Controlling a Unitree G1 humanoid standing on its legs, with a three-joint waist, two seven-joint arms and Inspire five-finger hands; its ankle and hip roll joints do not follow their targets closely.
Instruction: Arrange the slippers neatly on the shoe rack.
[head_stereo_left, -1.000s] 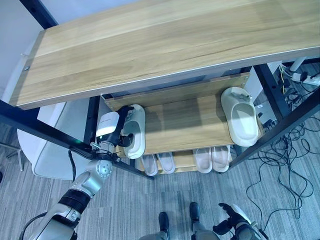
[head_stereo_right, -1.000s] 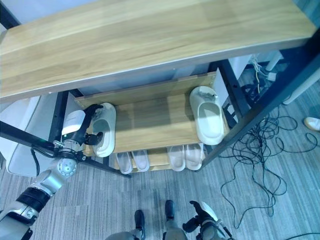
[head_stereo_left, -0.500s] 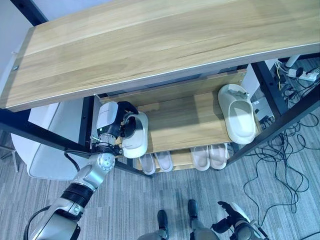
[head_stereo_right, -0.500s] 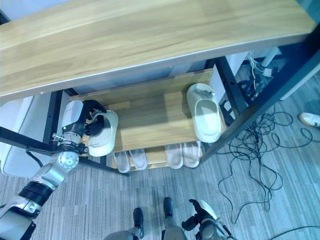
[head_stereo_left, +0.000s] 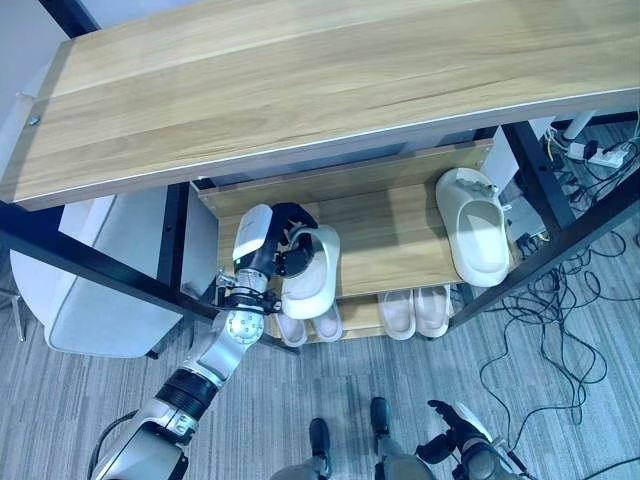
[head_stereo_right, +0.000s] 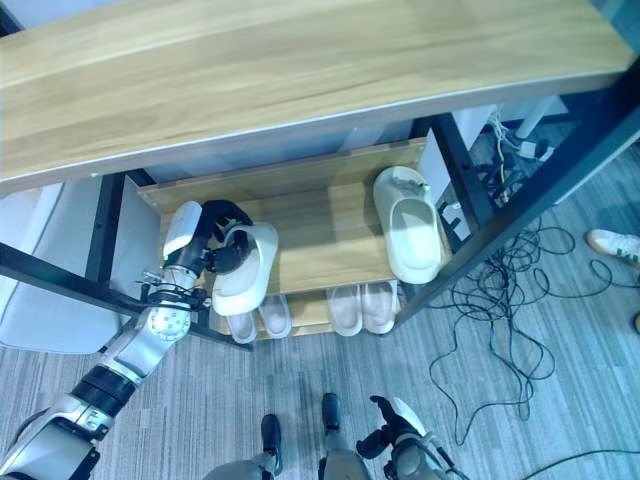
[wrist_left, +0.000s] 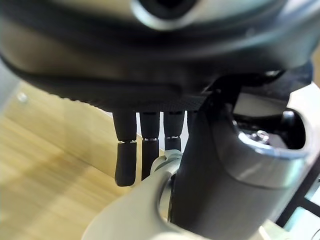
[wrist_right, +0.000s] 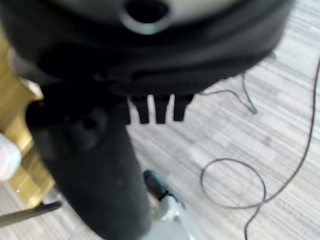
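Two pale slippers sit at the middle shelf (head_stereo_left: 380, 235) of the shoe rack (head_stereo_left: 300, 90). One slipper (head_stereo_left: 312, 272) is gripped in the left hand (head_stereo_left: 287, 247), fingers curled round its rim; it tilts, with its near end hanging past the shelf's front edge. The left wrist view shows dark fingers (wrist_left: 125, 156) over the pale rim, thumb on the other side. The other slipper (head_stereo_left: 475, 235) lies flat at the shelf's right end, close to the right post, toe toward the back.

Between the two, a wide stretch of bare wood runs open from back edge to front edge. The broad top board overhangs the middle shelf's rear part.

On the bottom shelf, two pairs of white slippers (head_stereo_left: 418, 311) lie side by side near the front edge; the left pair is partly hidden under the held slipper.

Right hand (head_stereo_left: 450, 443) hangs low over the grey floor (head_stereo_left: 560, 400), well apart from the rack, fingers loosely extended, holding nothing.
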